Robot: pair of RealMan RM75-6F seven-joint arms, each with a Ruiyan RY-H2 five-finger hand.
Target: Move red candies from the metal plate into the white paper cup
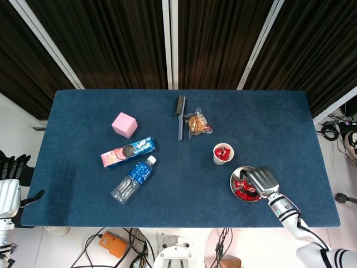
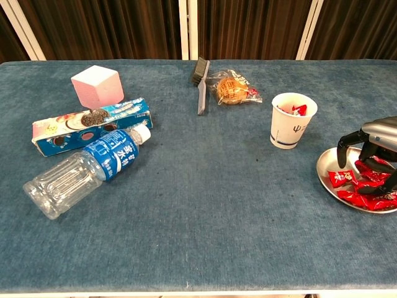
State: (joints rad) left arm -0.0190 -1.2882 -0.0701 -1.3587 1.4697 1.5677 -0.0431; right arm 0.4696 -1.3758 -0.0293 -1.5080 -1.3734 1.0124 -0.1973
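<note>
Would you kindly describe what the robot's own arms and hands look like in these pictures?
The right robot hand has a silver-grey metal back and black fingers; its white forearm carries a small green mark and a black band. The left robot hand shows black fingers above a pale silver casing.

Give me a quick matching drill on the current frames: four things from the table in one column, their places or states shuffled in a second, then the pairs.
Things:
1. white paper cup
2. water bottle
3. metal plate
4. pink cube

Places or states:
A. lying on its side, near the front edge
B. under the right hand, with red candies on it
C. upright, with some red candies inside
D. behind the cookie box, far left

Pairs: 1-C, 2-A, 3-B, 4-D
</note>
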